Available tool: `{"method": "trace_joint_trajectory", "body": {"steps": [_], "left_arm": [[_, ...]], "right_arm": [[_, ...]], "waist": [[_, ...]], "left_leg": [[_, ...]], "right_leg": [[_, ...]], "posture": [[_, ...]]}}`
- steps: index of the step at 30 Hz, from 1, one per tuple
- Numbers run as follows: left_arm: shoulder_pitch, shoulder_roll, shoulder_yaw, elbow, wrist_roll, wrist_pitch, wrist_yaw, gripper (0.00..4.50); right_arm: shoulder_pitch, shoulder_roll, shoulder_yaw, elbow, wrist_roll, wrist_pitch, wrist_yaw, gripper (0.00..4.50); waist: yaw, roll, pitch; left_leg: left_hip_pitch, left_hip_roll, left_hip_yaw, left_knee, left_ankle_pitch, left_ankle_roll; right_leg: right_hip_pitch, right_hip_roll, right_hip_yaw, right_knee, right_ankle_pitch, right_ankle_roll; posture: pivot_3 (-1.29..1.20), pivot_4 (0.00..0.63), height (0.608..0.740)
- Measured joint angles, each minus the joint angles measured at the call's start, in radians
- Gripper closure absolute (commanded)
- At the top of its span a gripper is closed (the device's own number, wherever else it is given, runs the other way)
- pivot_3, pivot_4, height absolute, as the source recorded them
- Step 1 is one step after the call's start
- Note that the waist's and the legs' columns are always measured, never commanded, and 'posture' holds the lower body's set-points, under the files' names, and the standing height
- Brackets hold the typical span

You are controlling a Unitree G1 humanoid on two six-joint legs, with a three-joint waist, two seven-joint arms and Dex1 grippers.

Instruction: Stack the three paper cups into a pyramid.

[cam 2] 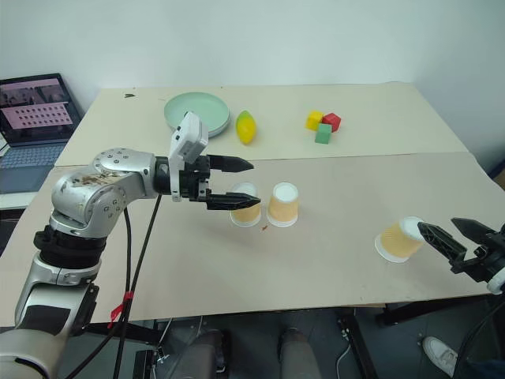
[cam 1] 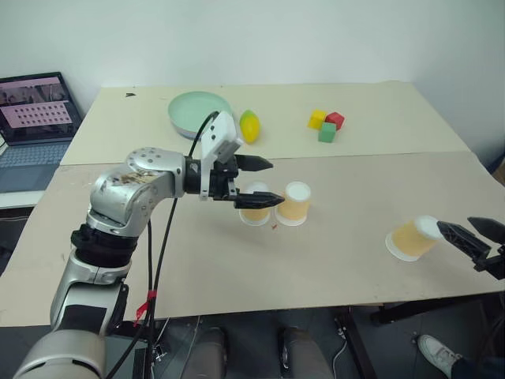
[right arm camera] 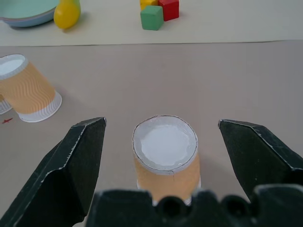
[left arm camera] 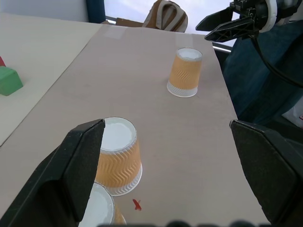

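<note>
Two paper cups (cam 1: 276, 204) stand upside down side by side mid-tabletop, apparently a pyramid base. The left gripper (cam 1: 262, 181) hovers at them, fingers apart and empty. The third cup (cam 1: 412, 238) stands inverted near the tabletop's front right edge, just ahead of the right gripper (cam 1: 472, 231), also spread wide.

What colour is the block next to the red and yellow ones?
Green. The block shows best in the right wrist view, in front of the red block and yellow block.

The left claw's finger (cam 1: 260, 199) partly hides one paper cup (cam 1: 254, 212).
</note>
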Motion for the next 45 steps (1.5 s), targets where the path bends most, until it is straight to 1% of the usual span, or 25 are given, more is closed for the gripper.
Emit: {"method": "trace_joint_trajectory", "body": {"steps": [9, 19, 26, 30, 31, 32, 33, 35, 36, 41, 45], "left_arm": [[-0.017, 0.029, 0.005, -0.001, 0.012, 0.002, -0.014, 0.00], [-0.016, 0.040, 0.005, -0.001, 0.029, 0.002, 0.001, 0.00], [-0.016, 0.044, 0.006, -0.002, 0.032, 0.002, 0.007, 0.00], [-0.016, 0.045, 0.009, -0.007, 0.031, 0.002, 0.014, 0.00], [-0.016, 0.045, 0.010, -0.009, 0.031, 0.003, 0.016, 0.00], [-0.015, 0.045, 0.013, -0.011, 0.031, 0.003, 0.019, 0.00], [-0.015, 0.046, 0.015, -0.012, 0.031, 0.003, 0.021, 0.00], [-0.015, 0.049, 0.019, -0.019, 0.031, 0.004, 0.024, 0.00], [-0.015, 0.051, 0.019, -0.022, 0.030, 0.005, 0.025, 0.00], [-0.014, 0.064, 0.023, -0.029, 0.023, 0.011, 0.028, 0.00], [-0.014, 0.082, 0.028, -0.045, 0.010, 0.027, 0.024, 0.00]], "right_arm": [[-0.001, 0.011, 0.078, 0.087, -0.007, -0.080, -0.002, 0.05], [-0.020, 0.018, 0.134, 0.119, -0.006, -0.106, -0.018, 0.05], [-0.051, 0.031, 0.193, 0.119, -0.007, -0.109, -0.047, 0.05], [-0.094, 0.032, 0.242, 0.150, -0.017, -0.128, -0.059, 0.05], [-0.104, 0.032, 0.252, 0.161, -0.021, -0.132, -0.065, 0.58], [-0.115, 0.031, 0.263, 0.173, -0.030, -0.138, -0.074, 0.68], [-0.125, 0.031, 0.272, 0.183, -0.034, -0.144, -0.077, 1.06], [-0.138, 0.031, 0.284, 0.193, -0.045, -0.155, -0.081, 1.66], [-0.144, 0.031, 0.287, 0.200, -0.049, -0.162, -0.085, 1.72], [-0.158, 0.014, 0.312, 0.204, -0.066, -0.173, -0.092, 1.72], [-0.230, -0.045, 0.335, 0.192, -0.064, -0.146, -0.095, 1.72]], "waist": [[0.001, 0.000, 0.000], [0.001, 0.000, 0.000], [0.001, 0.000, 0.000], [0.001, 0.000, 0.000], [0.001, 0.000, 0.000], [0.001, 0.000, 0.000], [0.001, 0.000, 0.000], [0.001, 0.000, 0.000], [0.001, 0.000, 0.000], [0.000, 0.000, 0.000], [-0.005, 0.000, 0.000]], "left_leg": [[0.000, 0.000, 0.000, 0.000, 0.000, 0.000], [0.000, 0.000, 0.000, 0.000, 0.000, 0.000], [0.000, 0.000, 0.000, 0.000, 0.000, 0.000], [0.000, 0.000, 0.000, 0.000, 0.000, 0.000], [0.000, 0.000, 0.000, 0.000, 0.000, 0.000], [0.000, 0.000, 0.000, 0.000, 0.000, 0.000], [0.000, 0.000, 0.000, 0.000, 0.000, 0.000], [0.000, 0.000, 0.000, 0.000, 0.000, 0.000], [0.000, 0.000, 0.000, 0.000, 0.000, 0.000], [0.000, 0.000, 0.000, 0.000, 0.000, 0.000], [0.000, 0.000, 0.002, 0.000, 0.000, 0.000]], "right_leg": [[0.000, 0.000, 0.000, 0.000, 0.000, 0.000], [0.000, 0.000, 0.001, 0.000, 0.000, 0.000], [0.000, 0.000, 0.001, 0.000, 0.000, 0.000], [0.000, 0.000, 0.001, 0.000, 0.000, 0.000], [0.000, 0.000, 0.001, 0.000, 0.000, 0.000], [0.000, 0.000, 0.001, 0.000, 0.000, 0.000], [0.000, 0.000, 0.001, 0.000, 0.000, 0.000], [0.000, 0.000, 0.001, 0.000, 0.000, 0.000], [0.000, 0.000, 0.001, 0.000, 0.000, 0.000], [0.000, 0.000, 0.001, 0.000, 0.000, 0.000], [-0.001, 0.000, 0.003, 0.001, 0.000, 0.000]], "posture": [[0.00, 0.150, 0.740], [0.00, 0.150, 0.740], [0.00, 0.150, 0.740], [0.00, 0.150, 0.740], [0.00, 0.150, 0.740], [0.00, 0.150, 0.740], [0.00, 0.150, 0.740], [0.00, 0.150, 0.740], [0.00, 0.150, 0.740], [0.00, 0.150, 0.740], [0.00, 0.150, 0.740]]}}
